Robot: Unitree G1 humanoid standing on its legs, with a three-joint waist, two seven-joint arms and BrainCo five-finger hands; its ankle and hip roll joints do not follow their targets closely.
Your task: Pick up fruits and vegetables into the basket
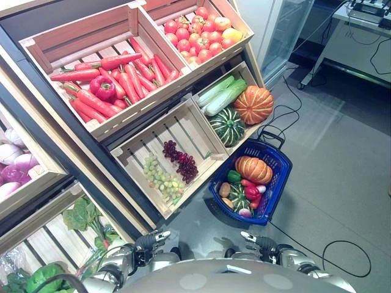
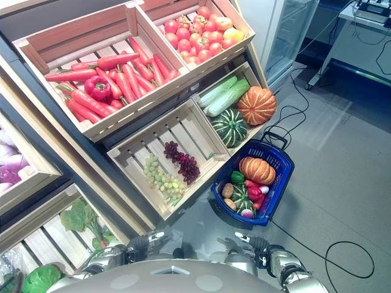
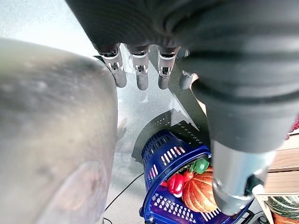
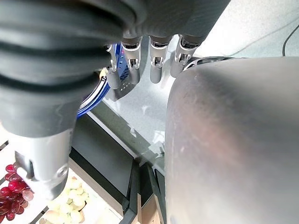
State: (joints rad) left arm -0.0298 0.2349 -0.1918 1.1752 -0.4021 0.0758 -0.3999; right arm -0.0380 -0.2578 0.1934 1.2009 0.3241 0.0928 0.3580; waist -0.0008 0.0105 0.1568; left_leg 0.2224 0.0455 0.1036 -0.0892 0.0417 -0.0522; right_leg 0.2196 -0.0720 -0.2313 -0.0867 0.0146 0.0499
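Note:
A blue plastic basket (image 1: 280, 160) stands on the floor in front of the shelf, holding an orange pumpkin (image 1: 253, 169), a small striped green squash (image 1: 239, 199), a red pepper (image 1: 251, 191) and a green pepper (image 1: 234, 177). Both hands hang low near my body, well short of the basket. My left hand (image 1: 151, 243) is open with straight fingers (image 3: 140, 72) and holds nothing; the basket (image 3: 164, 154) shows past them. My right hand (image 1: 261, 244) is open too, its fingers (image 4: 157, 63) straight and bare.
Wooden crates slope on the shelf: carrots with a red pepper (image 1: 102, 87), red fruit (image 1: 201, 32), green and purple grapes (image 1: 172, 168), and a crate with pale cabbage (image 1: 221, 94), an orange pumpkin (image 1: 253, 104) and a striped squash (image 1: 226, 126). Leafy greens (image 1: 82, 217) lie lower left.

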